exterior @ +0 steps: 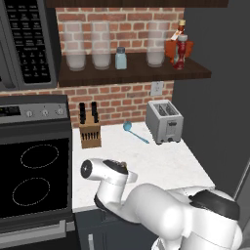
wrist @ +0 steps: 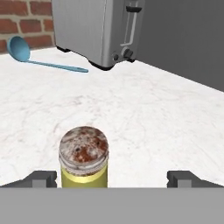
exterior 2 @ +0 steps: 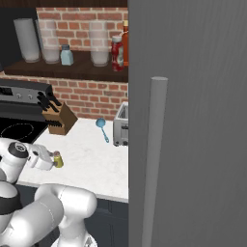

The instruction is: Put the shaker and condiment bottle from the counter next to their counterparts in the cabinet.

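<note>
Shaker [wrist: 83, 158] stands upright on the white marbled bench [wrist: 144, 118], right between my fingertips [wrist: 41, 179] in the hand view, closer to the one on that view's left; its yellow-green body and speckled rusty-brown cap sit low in that picture. My gripper [wrist: 112, 179] is spread wide, the tips well apart and touching nothing that I can see. From the right base view the shaker [exterior 2: 58, 159] sits near the bench's front edge, just beside my hand. Farther back on the bench lie a blue ladle [wrist: 39, 54] and a silver toaster [exterior: 164, 121], with a wooden knife block [exterior: 90, 128] off by the stove [exterior: 34, 161]. Up on the dark brown cabinet [exterior: 132, 73] the condiment bottle [exterior: 180, 52] stands at the right end, touching or just in front of the orange-red flask [exterior: 173, 46]. The pale blue shaker [exterior: 120, 58] stands among the row of glass jars [exterior: 101, 46], well apart from that pair.
</note>
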### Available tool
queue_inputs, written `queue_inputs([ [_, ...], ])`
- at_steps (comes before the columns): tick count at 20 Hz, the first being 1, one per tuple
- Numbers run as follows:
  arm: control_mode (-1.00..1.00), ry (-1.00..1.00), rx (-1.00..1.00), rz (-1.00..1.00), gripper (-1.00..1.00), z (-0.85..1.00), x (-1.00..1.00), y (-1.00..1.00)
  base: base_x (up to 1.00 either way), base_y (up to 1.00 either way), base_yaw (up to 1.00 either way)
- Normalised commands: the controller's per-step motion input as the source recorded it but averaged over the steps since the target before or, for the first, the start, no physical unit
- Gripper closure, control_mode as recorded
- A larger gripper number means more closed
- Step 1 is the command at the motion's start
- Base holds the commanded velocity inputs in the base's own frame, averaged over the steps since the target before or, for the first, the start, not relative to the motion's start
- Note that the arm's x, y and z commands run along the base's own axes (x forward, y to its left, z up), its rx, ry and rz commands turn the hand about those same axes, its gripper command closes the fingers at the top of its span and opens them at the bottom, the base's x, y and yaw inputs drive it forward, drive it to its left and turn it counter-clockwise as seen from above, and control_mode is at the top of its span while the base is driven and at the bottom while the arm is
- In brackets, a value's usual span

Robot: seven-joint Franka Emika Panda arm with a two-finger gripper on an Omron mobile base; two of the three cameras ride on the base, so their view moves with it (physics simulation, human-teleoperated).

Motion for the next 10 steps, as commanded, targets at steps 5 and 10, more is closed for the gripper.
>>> queue_inputs([
  [5, -1.0, -0.01, 0.0, 0.0, -1.0, -0.03, 0.1, 0.0, 0.0, 0.0, 0.0],
  [10, -1.0, 0.0, 0.0, 0.0, -1.0, -0.04, 0.09, 0.0, 0.0, 0.0, 0.0],
])
